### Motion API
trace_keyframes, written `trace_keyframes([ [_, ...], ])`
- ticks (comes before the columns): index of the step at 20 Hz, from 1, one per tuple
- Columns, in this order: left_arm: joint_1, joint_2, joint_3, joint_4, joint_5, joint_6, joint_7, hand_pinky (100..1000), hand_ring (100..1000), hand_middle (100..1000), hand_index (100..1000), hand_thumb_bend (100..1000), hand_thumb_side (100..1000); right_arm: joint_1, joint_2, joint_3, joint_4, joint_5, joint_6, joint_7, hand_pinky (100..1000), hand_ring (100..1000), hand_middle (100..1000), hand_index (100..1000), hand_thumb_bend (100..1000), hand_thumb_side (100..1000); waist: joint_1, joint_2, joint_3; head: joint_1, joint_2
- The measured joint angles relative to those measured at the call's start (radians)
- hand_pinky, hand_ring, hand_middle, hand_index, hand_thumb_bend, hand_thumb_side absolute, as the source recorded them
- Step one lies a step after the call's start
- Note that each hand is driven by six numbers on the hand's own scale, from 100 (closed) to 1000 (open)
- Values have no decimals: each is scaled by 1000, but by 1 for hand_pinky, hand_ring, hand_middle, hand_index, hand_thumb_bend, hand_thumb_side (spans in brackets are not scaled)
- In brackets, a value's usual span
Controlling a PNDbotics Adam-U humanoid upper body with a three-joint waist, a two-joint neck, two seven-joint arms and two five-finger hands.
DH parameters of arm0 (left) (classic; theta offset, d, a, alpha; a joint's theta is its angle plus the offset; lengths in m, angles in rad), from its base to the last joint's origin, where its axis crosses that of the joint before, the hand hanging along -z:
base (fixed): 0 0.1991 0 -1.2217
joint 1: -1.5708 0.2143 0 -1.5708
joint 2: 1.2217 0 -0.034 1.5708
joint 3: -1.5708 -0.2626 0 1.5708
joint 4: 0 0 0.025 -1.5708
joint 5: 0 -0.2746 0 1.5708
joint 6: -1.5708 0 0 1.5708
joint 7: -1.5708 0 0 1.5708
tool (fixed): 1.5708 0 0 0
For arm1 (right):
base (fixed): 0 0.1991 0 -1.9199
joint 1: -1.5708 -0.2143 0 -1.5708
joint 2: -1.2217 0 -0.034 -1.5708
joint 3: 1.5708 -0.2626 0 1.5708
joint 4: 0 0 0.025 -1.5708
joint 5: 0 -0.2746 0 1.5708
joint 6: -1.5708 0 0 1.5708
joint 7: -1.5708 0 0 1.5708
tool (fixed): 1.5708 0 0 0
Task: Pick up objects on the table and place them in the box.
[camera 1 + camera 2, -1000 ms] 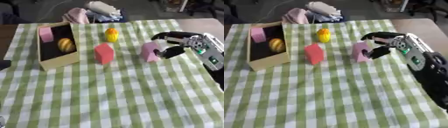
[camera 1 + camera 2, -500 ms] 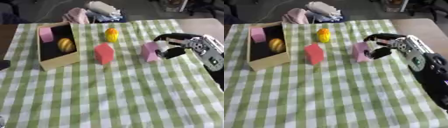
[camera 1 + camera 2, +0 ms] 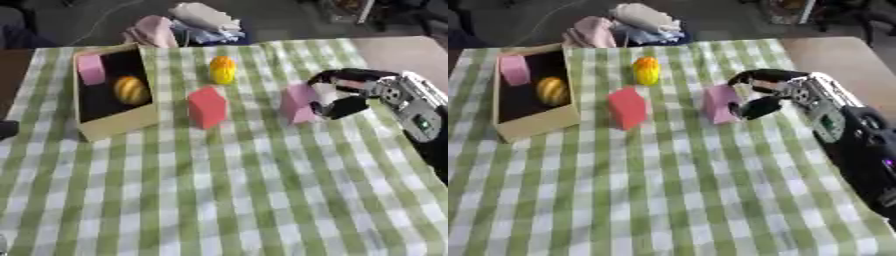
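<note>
Objects are partly sorted: the open tan cardboard box point(image 3: 114, 125) at the left of the green-checked worktop point(image 3: 227, 195) already holds a pale pink block point(image 3: 90, 69) and a striped yellow-orange ball point(image 3: 130, 90). Still outside the box, going right, stand a red block point(image 3: 206, 107), a yellow-orange rounded toy point(image 3: 222, 69) behind it, and a light pink block point(image 3: 297, 103). The black and silver right hand point(image 3: 350, 92) is held open at the right of that pink block, fingers over its top and thumb at its side, seemingly touching it, though contact is blurred. Three objects remain to box, by my reckoning.
</note>
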Motion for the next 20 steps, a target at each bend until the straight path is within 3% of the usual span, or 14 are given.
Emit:
trace_keyframes([
  [10, 0, 0, 0, 0, 0, 0, 0, 688, 616, 697, 744, 340, 744, -11, 6, 5, -8, 25, -13, -21, 980, 1000, 1000, 1000, 100, 481, 0, 0, 4, -1, 0],
  [20, 0, 0, 0, 0, 0, 0, 0, 687, 617, 697, 744, 341, 744, -19, 15, 12, 1, 70, -14, -17, 984, 1000, 1000, 1000, 100, 566, 0, 0, 7, -6, -8],
])
